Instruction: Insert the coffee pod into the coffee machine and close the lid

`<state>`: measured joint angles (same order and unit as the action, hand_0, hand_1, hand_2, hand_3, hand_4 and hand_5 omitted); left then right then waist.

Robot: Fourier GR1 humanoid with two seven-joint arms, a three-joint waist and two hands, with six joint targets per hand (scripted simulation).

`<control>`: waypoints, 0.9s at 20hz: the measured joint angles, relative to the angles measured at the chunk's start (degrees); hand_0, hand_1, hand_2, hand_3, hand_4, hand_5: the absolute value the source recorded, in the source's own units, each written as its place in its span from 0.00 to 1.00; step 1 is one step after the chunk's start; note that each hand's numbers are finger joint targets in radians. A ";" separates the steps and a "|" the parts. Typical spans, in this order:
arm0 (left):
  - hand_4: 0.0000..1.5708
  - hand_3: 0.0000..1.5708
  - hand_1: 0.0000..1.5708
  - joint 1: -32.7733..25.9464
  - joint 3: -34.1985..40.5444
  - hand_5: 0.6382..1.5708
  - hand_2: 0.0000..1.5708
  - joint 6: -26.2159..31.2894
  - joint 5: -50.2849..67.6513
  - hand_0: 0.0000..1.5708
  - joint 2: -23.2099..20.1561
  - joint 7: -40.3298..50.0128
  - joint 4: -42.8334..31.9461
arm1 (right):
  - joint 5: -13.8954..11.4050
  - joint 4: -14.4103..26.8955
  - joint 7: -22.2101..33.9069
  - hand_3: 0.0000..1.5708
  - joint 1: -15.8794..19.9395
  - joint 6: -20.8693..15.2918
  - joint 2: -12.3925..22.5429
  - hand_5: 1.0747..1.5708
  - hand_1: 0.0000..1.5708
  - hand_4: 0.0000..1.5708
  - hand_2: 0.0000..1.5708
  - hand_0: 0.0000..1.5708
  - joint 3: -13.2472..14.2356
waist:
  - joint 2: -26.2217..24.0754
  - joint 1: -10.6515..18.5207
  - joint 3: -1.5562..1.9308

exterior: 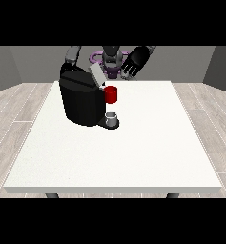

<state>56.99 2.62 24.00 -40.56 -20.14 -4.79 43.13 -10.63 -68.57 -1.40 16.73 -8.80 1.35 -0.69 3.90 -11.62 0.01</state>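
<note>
The hand at the view's right point(137, 61) hung open above the white table point(148, 143), holding nothing. The coffee machine point(81, 101) stood with its lid point(96, 75) raised.

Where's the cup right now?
Front view: the small grey cup stands on the coffee machine base, at the machine's right side, under the red part.

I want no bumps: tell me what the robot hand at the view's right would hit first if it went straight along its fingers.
Probably the bare white table: the robot hand points down toward the camera, right of the raised lid. Depth is unclear.
</note>
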 measured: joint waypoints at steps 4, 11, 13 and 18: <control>0.31 0.81 0.75 4.40 1.68 1.00 0.80 0.82 0.67 0.75 -0.34 2.26 -0.46 | -0.24 -1.09 -0.24 0.00 1.31 -0.96 -0.46 1.00 0.00 0.00 0.00 0.00 -0.11 | 1.93 -1.55 0.00; 0.30 0.79 0.79 9.28 3.33 1.00 0.82 0.82 0.22 0.79 -2.78 3.42 -1.99 | -0.11 -4.00 1.69 0.00 5.25 -1.27 0.80 1.00 0.00 0.17 0.00 0.00 1.02 | 5.82 -3.74 0.00; 0.30 0.80 0.82 10.27 3.76 1.00 0.84 0.49 0.01 0.82 -3.78 3.13 -2.42 | 0.29 -4.71 1.10 0.00 5.19 -0.70 1.15 1.00 0.00 0.12 0.00 0.00 1.18 | 7.21 -4.91 -0.01; 0.30 0.78 0.76 11.66 3.95 1.00 0.81 0.20 -0.47 0.76 -4.58 2.02 -3.57 | 0.38 -5.78 2.41 0.00 7.19 -0.63 2.06 1.00 0.00 0.04 0.00 0.00 1.93 | 9.80 -5.53 -0.01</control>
<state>68.64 6.57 24.21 -41.03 -24.72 -2.77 39.56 -10.24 -74.34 1.00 23.92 -9.43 3.41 1.24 13.69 -17.15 0.00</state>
